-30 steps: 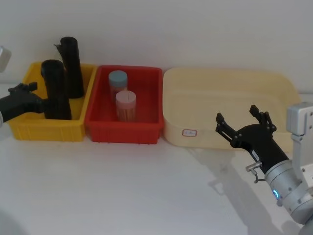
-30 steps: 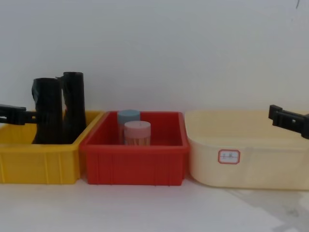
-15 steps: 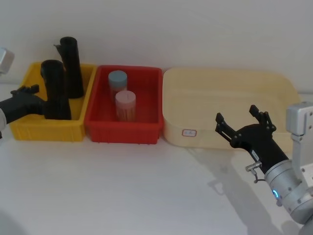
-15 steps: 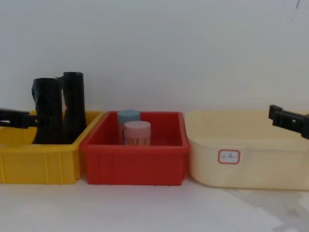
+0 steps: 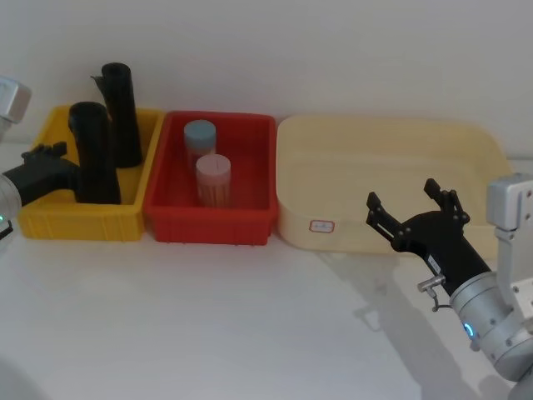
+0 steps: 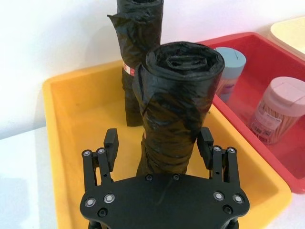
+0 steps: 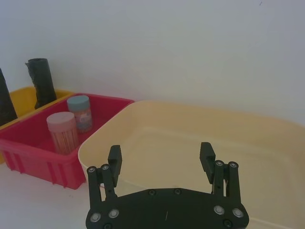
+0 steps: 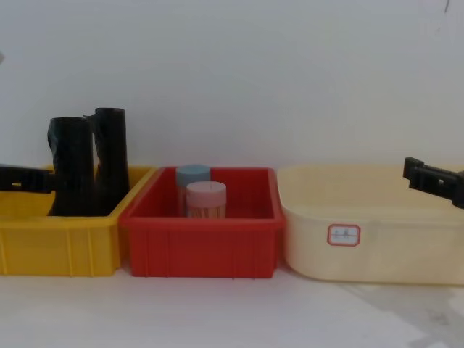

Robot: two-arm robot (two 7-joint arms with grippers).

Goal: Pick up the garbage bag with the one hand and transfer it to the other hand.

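Garbage bag [image 5: 93, 154] upright in the yellow bin [image 5: 75, 220], just in front of the slimmer roll [image 5: 122, 112], probably kept standing so as to be taken from the side without disturbing its neighbour. Left gripper [image 6: 158, 143] reaching level over the bin's left wall, fingers spread on both sides of the bag's lower half and not yet pressed on it, so judged as the moment just before closing. Right gripper [image 5: 403, 198] held well apart over the counter [image 5: 233, 317] before the cream tub [image 5: 466, 142], fingers also spread and pointing up and forward, seemingly ready to receive the bag.
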